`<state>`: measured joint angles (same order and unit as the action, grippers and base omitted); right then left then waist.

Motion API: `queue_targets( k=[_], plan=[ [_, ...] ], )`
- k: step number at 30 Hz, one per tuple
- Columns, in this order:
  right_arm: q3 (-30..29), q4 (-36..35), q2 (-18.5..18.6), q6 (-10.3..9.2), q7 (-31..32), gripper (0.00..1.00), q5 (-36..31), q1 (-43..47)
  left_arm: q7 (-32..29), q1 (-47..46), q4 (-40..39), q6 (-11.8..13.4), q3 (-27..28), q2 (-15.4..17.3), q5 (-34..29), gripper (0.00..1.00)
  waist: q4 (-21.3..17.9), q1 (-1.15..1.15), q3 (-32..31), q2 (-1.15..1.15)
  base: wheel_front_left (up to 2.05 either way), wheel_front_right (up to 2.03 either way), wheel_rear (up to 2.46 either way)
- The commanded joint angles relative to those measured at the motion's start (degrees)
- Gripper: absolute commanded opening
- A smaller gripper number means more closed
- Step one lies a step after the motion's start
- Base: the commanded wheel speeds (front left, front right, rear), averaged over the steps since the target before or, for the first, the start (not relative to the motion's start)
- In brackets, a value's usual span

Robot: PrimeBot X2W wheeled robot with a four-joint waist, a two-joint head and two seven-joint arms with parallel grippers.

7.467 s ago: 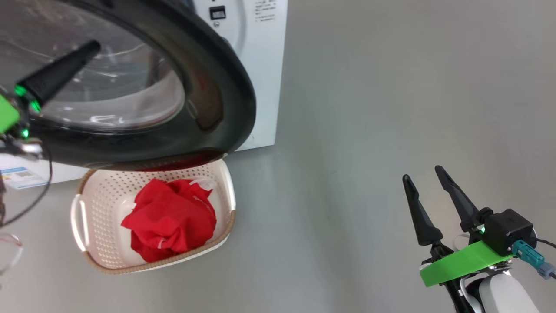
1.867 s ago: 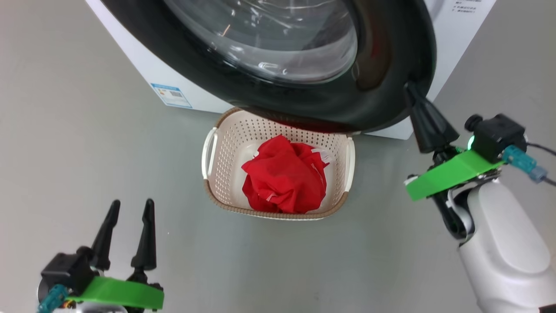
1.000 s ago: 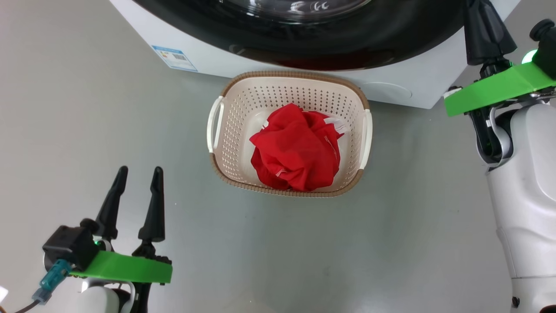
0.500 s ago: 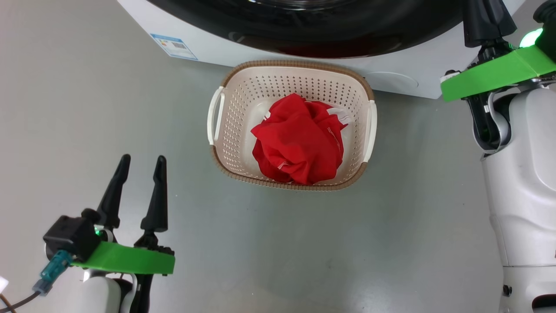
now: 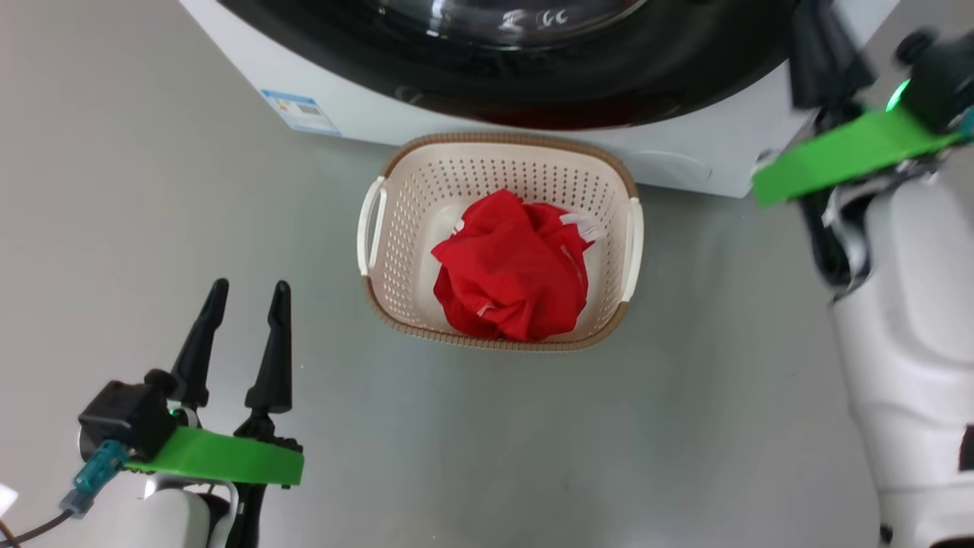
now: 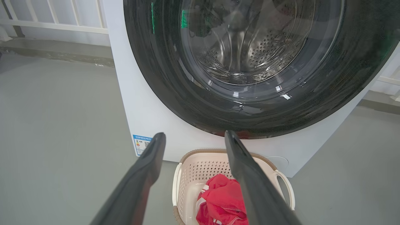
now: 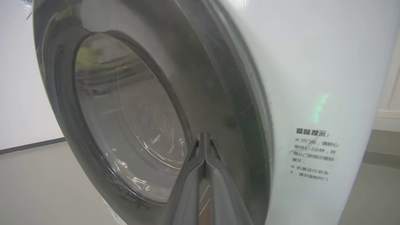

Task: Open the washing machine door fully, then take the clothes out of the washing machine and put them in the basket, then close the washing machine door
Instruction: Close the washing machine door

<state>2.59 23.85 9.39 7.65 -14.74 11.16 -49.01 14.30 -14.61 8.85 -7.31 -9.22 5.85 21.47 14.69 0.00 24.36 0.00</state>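
Grey floor [image 5: 487,457], basket [image 5: 498,143] beyond left claw [image 5: 251,283]

Left gripper [image 5: 250,285] formed of two dark tapered fingers [image 5: 270,358], green plate [image 5: 217,460] fitted behind, teal plug [image 5: 95,472] (dark cable [image 5: 34,527] trailing), right forearm [image 5: 905,365] shelled in white

Showing bright, even, diffuse light, with only faint shadow beneath the basket [image 5: 494,342]. Glinting in white highlights on the washing machine door [image 6: 237,103] glass. Smearing with motion blur at the right tool [image 5: 825,53] in head view; softening across right wrist view.
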Motion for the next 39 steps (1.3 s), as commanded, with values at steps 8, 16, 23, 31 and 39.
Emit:
queue_targets(
  k=[8, 16, 23, 31, 39],
  plan=[
    [3.9, -1.3, -0.6, -0.16, -0.3, 1.0, 2.3, 9.4, 0.7, 1.6, 0.5, -0.2, 2.8, 3.7, 0.5, 1.0, -3.0, 0.0, -4.4, 0.0, 0.0, 0.0, 0.0],
    [4.2, -2.3, -0.1, -0.16, -0.3, 1.0, 3.3, 15.6, 0.7, 2.4, 1.7, -0.2, 3.4, 5.1, 0.6, 1.0, -5.8, 0.0, -7.2, 0.0, 0.0, 0.0, 0.0],
    [3.0, -3.0, 0.0, -0.16, -0.3, 1.0, 3.9, 21.3, 0.7, 3.9, 2.6, -0.2, 4.2, 6.2, 0.8, 1.0, -8.8, 0.0, -9.9, 0.0, 0.0, 0.0, 0.0],
    [2.0, -4.0, 0.1, -0.16, -0.3, 1.0, 4.1, 26.5, 0.7, 4.9, 2.8, -0.2, 4.7, 6.9, 0.9, 1.0, -11.4, 0.0, -11.5, 0.0, 0.0, 0.0, 0.0],
    [1.1, -4.6, 0.6, -0.16, -0.3, 1.0, 4.4, 31.1, 0.7, 6.5, 3.2, -0.2, 5.7, 7.2, 0.6, 1.0, -13.5, 0.0, -13.6, 0.0, 0.0, 0.0, 0.0]
  ],
)
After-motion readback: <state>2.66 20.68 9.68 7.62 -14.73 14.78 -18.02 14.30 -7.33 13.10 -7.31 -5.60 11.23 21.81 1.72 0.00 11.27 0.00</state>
